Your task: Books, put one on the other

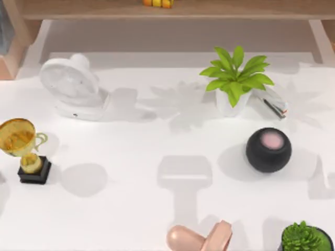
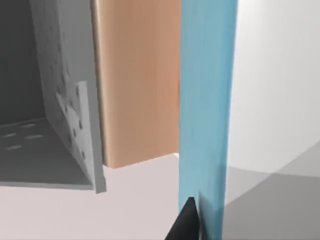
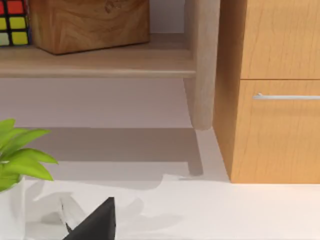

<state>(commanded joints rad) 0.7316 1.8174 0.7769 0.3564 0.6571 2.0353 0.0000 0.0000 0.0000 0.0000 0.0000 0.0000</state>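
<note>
On the white surface [image 1: 131, 157], our trophy [image 1: 23, 149], fan [image 1: 73, 86], plant [image 1: 235, 78], black ball [image 1: 268, 149]; hands' grip untellable.

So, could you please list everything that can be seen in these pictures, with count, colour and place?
White desk fan: 1, white, table's back left.
Gold trophy cup on black base: 1, gold, left edge.
Leafy plant in white pot: 1, green, back right.
Round black speaker with pink top: 1, black, right side.
Pink dumbbell-like object: 1, pink, front edge.
Small bushy plant in dark pot: 1, green, front right corner.
Colourful puzzle cube: 1, on shelf beside wooden block.
Wooden drawer cabinet: 1, orange-brown, right wrist view.
Blue upright panel: 1, left wrist view.
Left gripper finger: black.
Right gripper finger: black.
</note>
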